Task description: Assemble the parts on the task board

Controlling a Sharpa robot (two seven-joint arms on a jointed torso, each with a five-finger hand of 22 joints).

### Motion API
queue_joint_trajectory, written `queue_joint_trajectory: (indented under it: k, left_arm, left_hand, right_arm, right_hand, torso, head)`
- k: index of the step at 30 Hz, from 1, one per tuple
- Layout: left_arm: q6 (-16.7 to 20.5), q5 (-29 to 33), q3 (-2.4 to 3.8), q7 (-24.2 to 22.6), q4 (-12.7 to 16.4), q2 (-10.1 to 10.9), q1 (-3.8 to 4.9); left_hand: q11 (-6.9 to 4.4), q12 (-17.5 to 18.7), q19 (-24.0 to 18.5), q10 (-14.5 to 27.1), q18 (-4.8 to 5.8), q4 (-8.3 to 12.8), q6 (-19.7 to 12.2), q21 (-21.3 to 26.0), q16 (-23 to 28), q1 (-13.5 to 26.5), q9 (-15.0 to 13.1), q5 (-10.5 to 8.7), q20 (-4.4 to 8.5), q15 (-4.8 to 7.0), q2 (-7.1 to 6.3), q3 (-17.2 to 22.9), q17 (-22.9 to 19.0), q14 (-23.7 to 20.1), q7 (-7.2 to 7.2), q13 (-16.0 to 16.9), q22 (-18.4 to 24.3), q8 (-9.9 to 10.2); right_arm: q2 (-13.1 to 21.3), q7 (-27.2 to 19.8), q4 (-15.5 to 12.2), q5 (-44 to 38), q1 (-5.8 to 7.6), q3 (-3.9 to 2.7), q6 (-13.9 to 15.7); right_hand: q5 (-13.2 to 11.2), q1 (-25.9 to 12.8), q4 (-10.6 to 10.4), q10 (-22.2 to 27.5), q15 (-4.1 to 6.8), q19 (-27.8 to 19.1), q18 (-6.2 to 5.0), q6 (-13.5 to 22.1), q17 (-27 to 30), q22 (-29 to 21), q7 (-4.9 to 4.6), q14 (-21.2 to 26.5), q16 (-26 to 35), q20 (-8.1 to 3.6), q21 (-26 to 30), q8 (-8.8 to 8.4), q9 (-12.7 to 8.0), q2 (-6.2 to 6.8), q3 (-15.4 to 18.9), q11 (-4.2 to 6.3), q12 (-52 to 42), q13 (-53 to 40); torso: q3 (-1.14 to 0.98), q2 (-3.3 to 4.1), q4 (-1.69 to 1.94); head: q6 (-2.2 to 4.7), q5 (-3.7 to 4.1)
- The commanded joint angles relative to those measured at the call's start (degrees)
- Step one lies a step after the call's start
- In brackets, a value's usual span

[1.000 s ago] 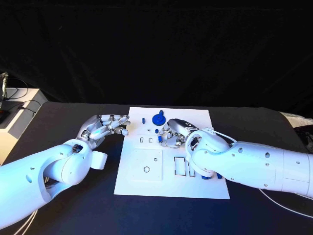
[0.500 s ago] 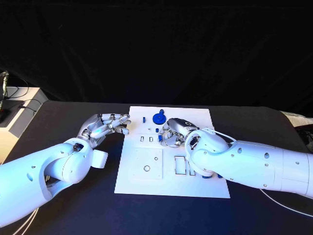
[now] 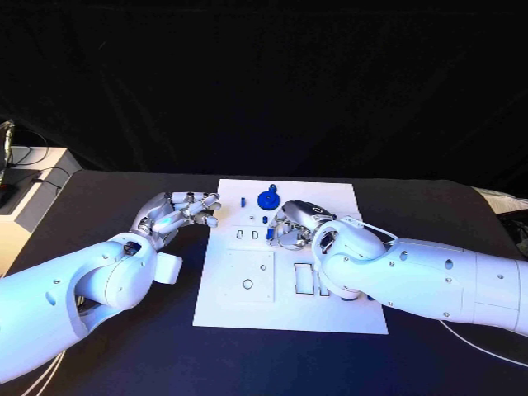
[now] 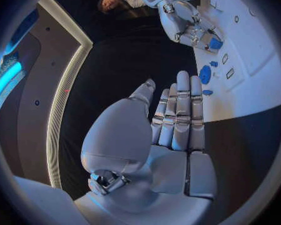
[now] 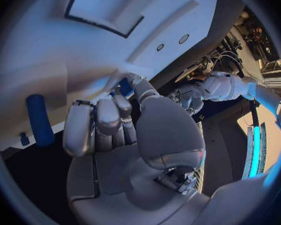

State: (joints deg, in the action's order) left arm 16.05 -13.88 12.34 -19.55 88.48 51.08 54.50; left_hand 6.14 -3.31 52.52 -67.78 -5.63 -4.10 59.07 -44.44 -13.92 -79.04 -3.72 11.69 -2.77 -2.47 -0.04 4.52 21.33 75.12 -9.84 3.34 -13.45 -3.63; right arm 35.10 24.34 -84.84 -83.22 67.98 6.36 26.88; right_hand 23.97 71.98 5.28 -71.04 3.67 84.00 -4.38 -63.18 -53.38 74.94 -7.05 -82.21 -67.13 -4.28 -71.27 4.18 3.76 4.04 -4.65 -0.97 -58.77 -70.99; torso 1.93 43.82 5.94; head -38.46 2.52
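The white task board (image 3: 336, 202) lies in the middle of the black table. My right hand (image 3: 293, 223) hovers low over the board's upper middle with its fingers curled, pinching a small blue part (image 5: 125, 86) between thumb and fingers; the same part (image 4: 215, 44) shows at its fingertips in the left wrist view. My left hand (image 3: 181, 210) hovers at the board's left edge, fingers straight and side by side (image 4: 178, 115), holding nothing. A round blue part (image 3: 268, 199) stands near the board's far edge, beside a small blue peg (image 3: 242, 200). A blue cylinder (image 5: 37, 120) lies on the board by my right hand.
The board has a square recess (image 3: 248, 276) and narrow rectangular slots (image 3: 302, 278) in its near half. More blue pieces (image 3: 357, 297) lie under my right forearm. A pale side table (image 3: 26, 206) with dark items stands off the table's left edge.
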Motion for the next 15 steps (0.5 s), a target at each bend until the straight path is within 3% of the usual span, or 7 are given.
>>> queue_joint_trajectory:
  k: [1, 2, 8, 10, 15]
  left_arm:
    - [-1.2, -0.2, 0.04, -0.2, 0.1, -0.1, -0.04]
    - [-1.2, -0.2, 0.04, -0.2, 0.0, -0.1, -0.05]
    - [-1.3, -0.2, 0.04, 0.0, 0.0, -0.1, -0.07]
    - [-1.4, -0.3, 0.04, 0.1, 0.0, -0.1, -0.08]
    - [-1.6, -0.5, 0.04, 0.4, 0.0, -0.2, -0.09]
  left_hand:
    - [0.07, -0.1, -0.4, 0.1, 0.18, 0.1, -0.2, -0.3, -0.2, 0.0, 0.0, -0.18, -0.04, 0.15, -0.58, 0.4, 0.0, -0.4, -0.05, 0.1, 0.1, 0.0]
    - [0.07, -0.1, -0.4, 0.1, 0.18, 0.1, -0.2, -0.3, -0.2, 0.0, 0.0, -0.18, -0.04, 0.15, -0.58, 0.4, 0.0, -0.4, -0.05, 0.1, 0.1, 0.0]
    - [0.15, -0.1, -0.5, 0.4, 0.19, 0.2, -0.4, -0.3, -0.2, 0.0, 0.1, -0.19, -0.05, 0.1, -0.63, 0.3, 0.0, -0.4, -0.12, 0.1, 0.1, 0.0]
    - [0.22, -0.1, -0.5, 0.6, 0.19, 0.2, -0.6, -0.3, -0.2, 0.0, 0.1, -0.21, -0.08, 0.06, -0.65, 0.3, 0.0, -0.5, -0.15, 0.1, 0.2, 0.0]
    - [0.27, -0.1, -0.5, 0.9, 0.18, 0.3, -0.7, -0.3, -0.2, 0.1, 0.1, -0.22, -0.11, 0.03, -0.68, 0.2, 0.0, -0.5, -0.15, 0.1, 0.2, 0.0]
  right_arm:
    - [-0.1, -0.2, 0.2, -0.6, -0.2, 0.11, -1.0]
    - [-0.1, -0.2, 0.3, -0.6, -0.21, 0.11, -0.9]
    - [-0.1, -0.5, 0.4, -0.6, -0.24, 0.11, 0.3]
    - [0.0, -0.7, 0.4, -0.6, -0.26, 0.11, 0.9]
    - [0.2, -1.0, 0.3, -0.6, -0.32, 0.11, 2.3]
  right_hand:
    - [-0.3, 0.8, -1.7, 0.6, -0.59, 3.7, 0.23, 1.5, -0.1, 10.1, -0.32, 0.0, -0.3, 0.45, 0.2, -0.23, 0.0, 1.16, 0.7, -0.29, 0.5, 0.4]
    - [-0.4, 1.3, -2.7, 0.8, -0.66, 3.7, 0.16, 1.6, 0.0, 10.1, -0.47, 0.0, -0.3, 0.54, 0.2, -0.26, 0.0, 1.47, 1.0, -0.27, 0.5, 0.7]
    - [-1.1, 1.9, -3.9, 1.8, -0.96, 3.6, 0.04, 3.6, 0.2, 10.1, -1.02, 0.1, -0.3, 0.82, 0.4, -0.35, -0.1, 2.2, 1.7, -0.69, 1.2, 1.8]
    - [-2.5, 1.7, -4.9, 2.7, -1.31, 3.6, 0.0, 5.8, 0.0, 10.1, -1.61, 0.1, -0.5, 1.08, 0.4, -0.34, 0.0, 3.02, 2.3, -1.13, 2.2, 2.9]
    - [-3.2, 2.6, -7.5, 3.4, -1.49, 3.6, -0.16, 6.6, 0.1, 10.1, -1.78, 0.2, -0.6, 1.39, 0.4, -0.38, 0.0, 4.22, 2.2, -1.31, 1.9, 4.4]
  torso:
    - [0.01, 0.0, 0.03]
    - [0.01, 0.0, 0.03]
    - [0.0, -0.01, -0.01]
    - [0.0, -0.02, -0.02]
    - [-0.02, -0.01, 0.04]
  head:
    - [-0.04, -0.03]
    - [-0.04, -0.03]
    - [-0.01, 0.01]
    - [-0.02, 0.0]
    - [-0.04, -0.04]
